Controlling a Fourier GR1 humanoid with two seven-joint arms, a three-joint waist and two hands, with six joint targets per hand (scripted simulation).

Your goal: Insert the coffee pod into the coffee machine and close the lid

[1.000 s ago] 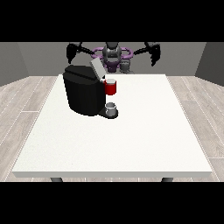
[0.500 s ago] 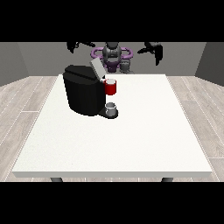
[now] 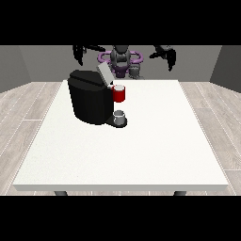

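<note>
The black coffee machine [image 3: 89, 101] stands on the white table [image 3: 155, 141], left of centre, with its grey lid [image 3: 104, 73] tilted up and open. A red thing at the machine [image 3: 119, 93] sits on its front. A small grey thing [image 3: 120, 116] rests on the machine's base below it. Another grey thing [image 3: 135, 71] behind the table's far edge is part of the robot's body; I cannot tell which of the first two is the pod. The hand at the view's left [image 3: 79, 52] and the hand at the view's right [image 3: 167, 55] hang raised beside the robot's torso, fingers relaxed, holding nothing.
The robot's grey and purple torso [image 3: 121, 59] is behind the table's far edge. Wooden floor surrounds the table. The table surface stretches wide to the right of and in front of the machine.
The hand at the view's left is coming down; the hands stay high above the far edge. Machine, lid and grey thing have not moved.
</note>
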